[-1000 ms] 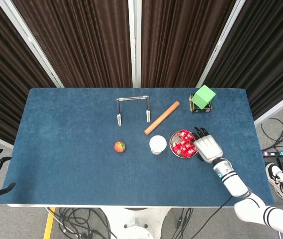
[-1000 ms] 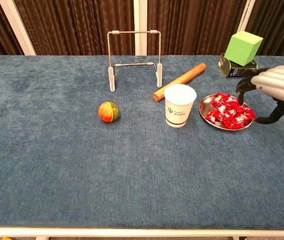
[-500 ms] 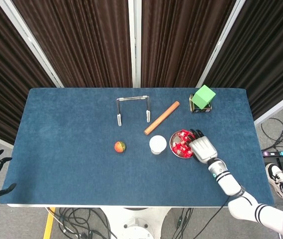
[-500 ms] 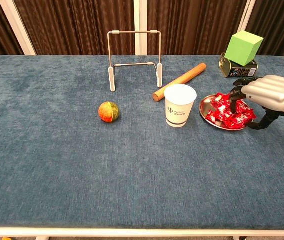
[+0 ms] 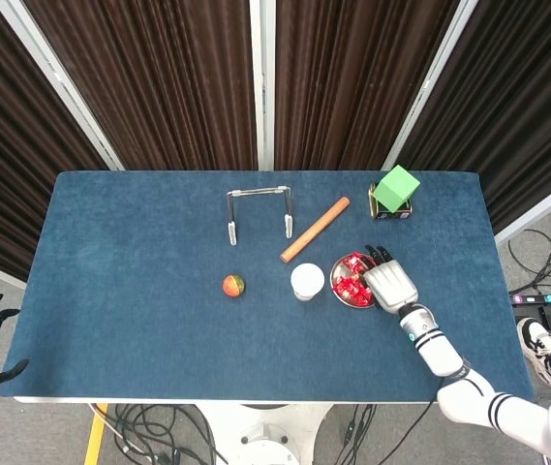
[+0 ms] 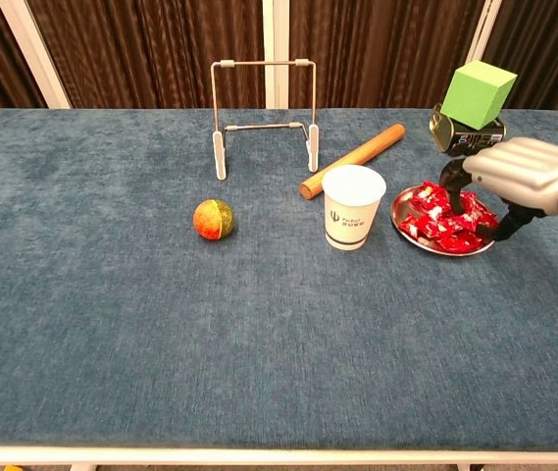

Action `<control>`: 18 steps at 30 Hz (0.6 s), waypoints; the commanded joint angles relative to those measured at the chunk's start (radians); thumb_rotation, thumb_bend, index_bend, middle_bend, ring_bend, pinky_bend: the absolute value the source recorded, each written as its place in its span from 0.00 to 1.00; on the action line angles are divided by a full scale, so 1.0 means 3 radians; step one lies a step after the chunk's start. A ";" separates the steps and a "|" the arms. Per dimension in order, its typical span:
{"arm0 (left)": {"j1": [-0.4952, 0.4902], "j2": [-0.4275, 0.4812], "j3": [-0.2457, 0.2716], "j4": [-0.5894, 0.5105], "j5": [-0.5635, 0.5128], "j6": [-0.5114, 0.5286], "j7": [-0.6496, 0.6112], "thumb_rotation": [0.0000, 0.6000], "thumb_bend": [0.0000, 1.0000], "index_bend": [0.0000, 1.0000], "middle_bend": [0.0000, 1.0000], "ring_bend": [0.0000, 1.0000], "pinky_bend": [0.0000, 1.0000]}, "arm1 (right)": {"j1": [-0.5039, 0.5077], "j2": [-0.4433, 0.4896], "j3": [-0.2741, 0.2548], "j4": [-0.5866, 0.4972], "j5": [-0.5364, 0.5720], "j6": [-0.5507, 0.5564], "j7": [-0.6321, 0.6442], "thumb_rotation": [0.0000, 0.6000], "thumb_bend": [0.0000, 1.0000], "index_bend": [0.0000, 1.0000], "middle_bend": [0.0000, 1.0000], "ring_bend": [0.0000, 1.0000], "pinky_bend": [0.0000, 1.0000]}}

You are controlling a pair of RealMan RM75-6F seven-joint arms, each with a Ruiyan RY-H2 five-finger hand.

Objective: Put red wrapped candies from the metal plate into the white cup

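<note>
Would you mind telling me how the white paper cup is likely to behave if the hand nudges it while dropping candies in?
The white paper cup stands upright and looks empty, so it is probably light and may slide or tip at a nudge. Its walls look thin, so they would likely dent if squeezed. It stands close beside the metal plate, leaving the right hand little room.

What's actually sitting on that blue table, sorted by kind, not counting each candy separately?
Cup: 1
Plate of red candies: 1
Ball: 1
Wooden rod: 1
Metal rack: 1
Green cube: 1
Tin under the cube: 1
Total: 7, with one robot hand reaching over the plate.
</note>
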State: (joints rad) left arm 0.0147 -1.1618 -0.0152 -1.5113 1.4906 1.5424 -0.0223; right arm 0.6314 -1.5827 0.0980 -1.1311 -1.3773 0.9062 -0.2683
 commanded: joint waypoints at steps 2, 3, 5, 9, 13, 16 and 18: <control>0.0001 0.0006 0.0001 -0.0001 0.0008 0.0006 0.0000 1.00 0.00 0.32 0.19 0.11 0.19 | 0.0000 0.0152 0.0085 -0.0198 0.0000 0.0117 0.0075 1.00 0.35 0.58 0.22 0.04 0.10; 0.0000 0.0008 0.0000 -0.0003 0.0010 0.0008 0.0000 1.00 0.00 0.32 0.19 0.11 0.19 | 0.0007 0.0214 0.0118 -0.0293 -0.0010 0.0157 0.0100 1.00 0.35 0.58 0.22 0.04 0.10; -0.0001 0.0010 -0.0002 -0.0008 0.0013 0.0011 0.0007 1.00 0.00 0.32 0.19 0.11 0.19 | 0.0030 0.0323 0.0171 -0.0484 -0.0027 0.0198 0.0143 1.00 0.35 0.58 0.22 0.04 0.10; -0.0004 0.0013 -0.0007 -0.0024 0.0018 0.0017 0.0021 1.00 0.00 0.32 0.19 0.11 0.19 | 0.0114 0.0449 0.0254 -0.0793 -0.0024 0.0175 0.0164 1.00 0.35 0.57 0.21 0.04 0.10; 0.0000 0.0015 -0.0010 -0.0033 0.0018 0.0027 0.0031 1.00 0.00 0.32 0.19 0.11 0.19 | 0.0238 0.0426 0.0322 -0.0943 0.0042 0.0071 0.0107 1.00 0.34 0.57 0.20 0.04 0.10; 0.0009 0.0020 -0.0006 -0.0035 0.0010 0.0028 0.0029 1.00 0.00 0.32 0.19 0.11 0.19 | 0.0341 0.0361 0.0356 -0.0961 0.0136 -0.0036 -0.0014 1.00 0.34 0.55 0.20 0.04 0.10; 0.0017 0.0020 -0.0002 -0.0033 0.0000 0.0027 0.0026 1.00 0.00 0.32 0.19 0.11 0.19 | 0.0405 0.0305 0.0368 -0.0951 0.0224 -0.0104 -0.0132 1.00 0.34 0.52 0.18 0.04 0.10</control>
State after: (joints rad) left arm 0.0196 -1.1559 -0.0161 -1.5214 1.4910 1.5505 -0.0142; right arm 0.7331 -1.4750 0.2012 -1.4155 -1.3343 0.8964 -0.2786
